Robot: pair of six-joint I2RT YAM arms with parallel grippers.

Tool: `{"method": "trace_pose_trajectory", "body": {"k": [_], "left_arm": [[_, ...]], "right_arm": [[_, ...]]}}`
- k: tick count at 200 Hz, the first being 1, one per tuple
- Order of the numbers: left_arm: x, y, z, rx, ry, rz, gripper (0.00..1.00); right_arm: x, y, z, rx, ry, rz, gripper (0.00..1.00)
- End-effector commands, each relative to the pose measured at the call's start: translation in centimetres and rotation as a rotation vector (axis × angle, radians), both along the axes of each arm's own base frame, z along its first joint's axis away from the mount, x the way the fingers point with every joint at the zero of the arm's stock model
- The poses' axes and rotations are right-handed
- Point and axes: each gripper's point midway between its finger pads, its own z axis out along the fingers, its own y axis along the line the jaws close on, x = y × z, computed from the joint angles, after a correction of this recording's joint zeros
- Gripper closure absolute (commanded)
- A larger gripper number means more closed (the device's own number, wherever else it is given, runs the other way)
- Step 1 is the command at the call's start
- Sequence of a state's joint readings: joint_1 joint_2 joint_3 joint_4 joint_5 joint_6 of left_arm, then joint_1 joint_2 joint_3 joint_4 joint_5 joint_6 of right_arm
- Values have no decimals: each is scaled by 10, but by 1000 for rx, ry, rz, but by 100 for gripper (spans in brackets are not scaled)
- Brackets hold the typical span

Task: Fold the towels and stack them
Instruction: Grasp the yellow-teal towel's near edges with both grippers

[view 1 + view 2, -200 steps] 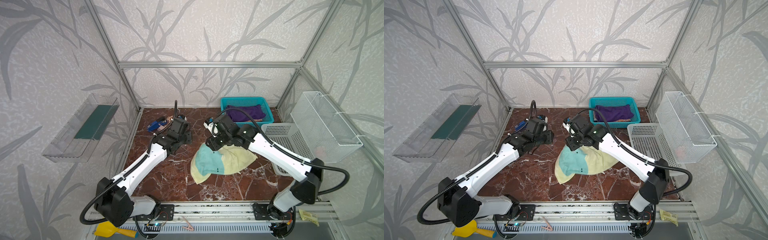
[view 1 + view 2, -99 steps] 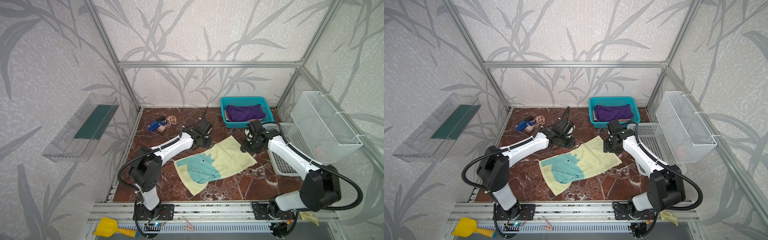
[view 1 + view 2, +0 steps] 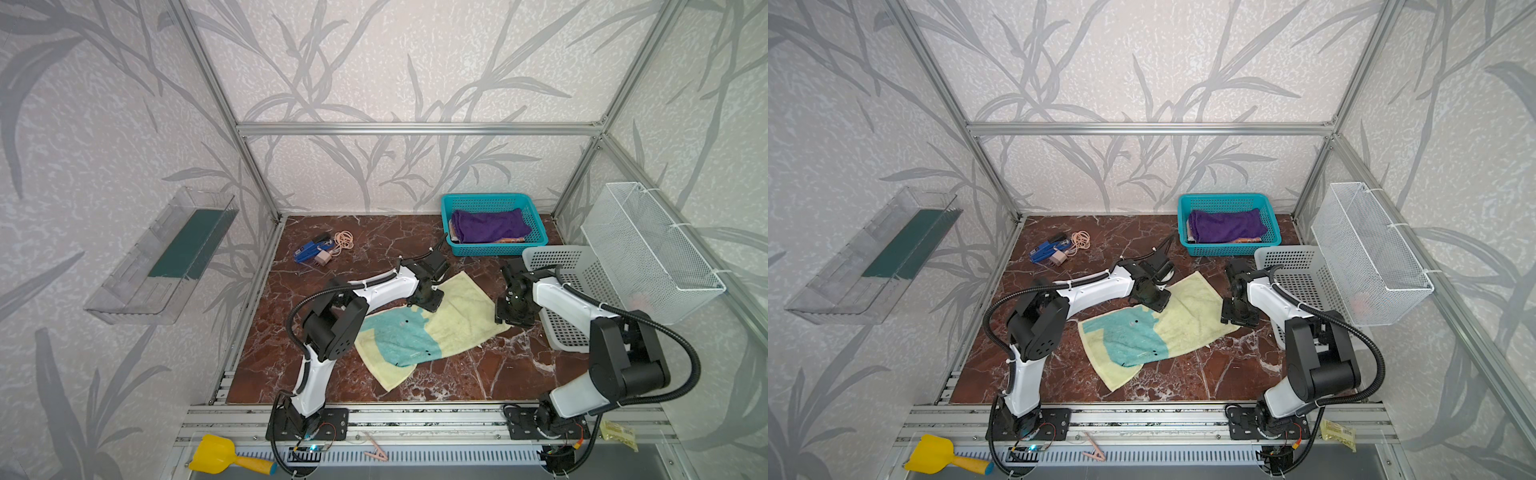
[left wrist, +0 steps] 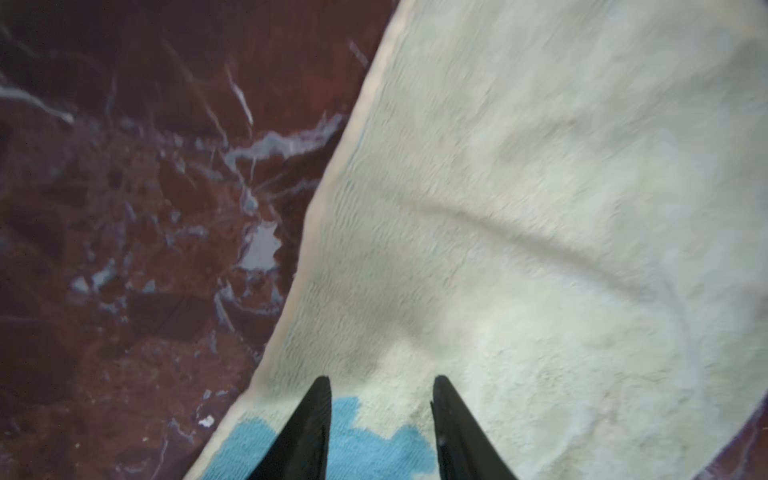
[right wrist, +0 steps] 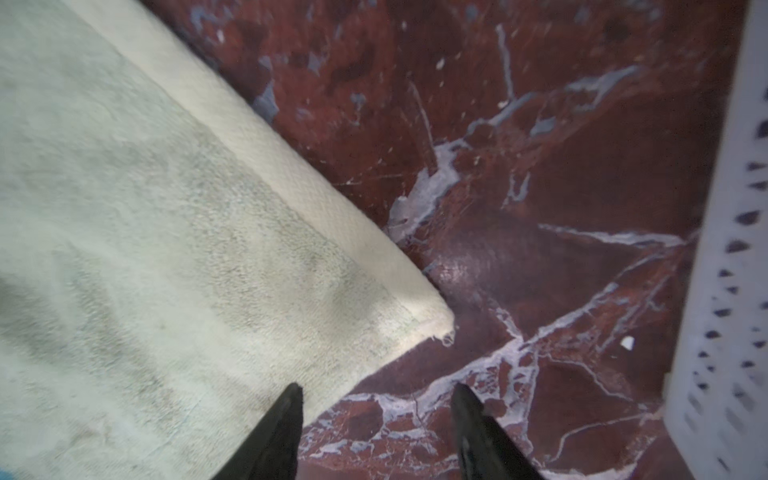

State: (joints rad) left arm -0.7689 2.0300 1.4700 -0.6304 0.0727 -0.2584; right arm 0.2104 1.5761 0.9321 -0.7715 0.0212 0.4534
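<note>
Yellow-and-teal towel (image 3: 432, 332) flat on table (image 3: 478, 374), long axis 8-to-2 o'clock in both top views. Right gripper (image 5: 376, 388) at its 3 o'clock corner, left gripper (image 4: 382, 380) over 12 o'clock edge; both with jaws apart, empty. Purple towel (image 3: 488, 226) in teal basket (image 3: 486, 197), 1 o'clock, far.

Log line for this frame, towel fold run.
yellow-and-teal towel: flat, unfolded | left gripper: open, over towel | right gripper: open, at towel corner | purple towel: in teal basket
</note>
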Motion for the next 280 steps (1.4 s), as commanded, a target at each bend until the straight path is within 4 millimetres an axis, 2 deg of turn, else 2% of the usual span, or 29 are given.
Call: {"method": "trace_pose_trajectory", "body": {"k": [1,42,61,79,84,89,121,138,163,177,181,194,212,232,257,280], "left_arm": [[-17,27,3,31,-3,36,58],[-59,74,-13,90,41,114,58],[-75,99,-11,131,43,166,58],[-88,119,-7,155,36,226,58],[-90,125,-5,162,32,248,58],[-92,130,-2,169,26,264,58],[-98,172,16,288,-27,391,58],[-92,178,30,284,-66,410,57],[-61,155,54,189,-168,373,55],[-40,132,64,124,-200,334,53],[-34,125,66,104,-203,323,52],[-14,100,70,56,-196,284,50],[16,67,72,12,-175,230,47],[47,40,69,-18,-153,200,46],[80,18,58,-47,-149,178,46],[101,2,43,-59,-134,154,45]], "right_arm": [[6,3,-15,11,9,-30,43],[15,15,-22,28,19,6,45],[18,30,-22,50,3,44,45],[20,54,-21,83,-20,88,45],[21,60,-19,90,-28,100,45],[19,66,-26,86,-9,113,45],[26,103,-27,83,-19,205,45],[32,114,-21,80,-34,241,45],[44,118,6,87,-122,245,46],[48,112,18,68,-161,235,45],[50,110,29,75,-192,230,46],[50,101,35,76,-204,200,45],[47,85,29,84,-186,150,45],[43,74,17,100,-146,113,45],[41,73,8,102,-121,107,45],[41,72,-1,93,-99,105,45]]}}
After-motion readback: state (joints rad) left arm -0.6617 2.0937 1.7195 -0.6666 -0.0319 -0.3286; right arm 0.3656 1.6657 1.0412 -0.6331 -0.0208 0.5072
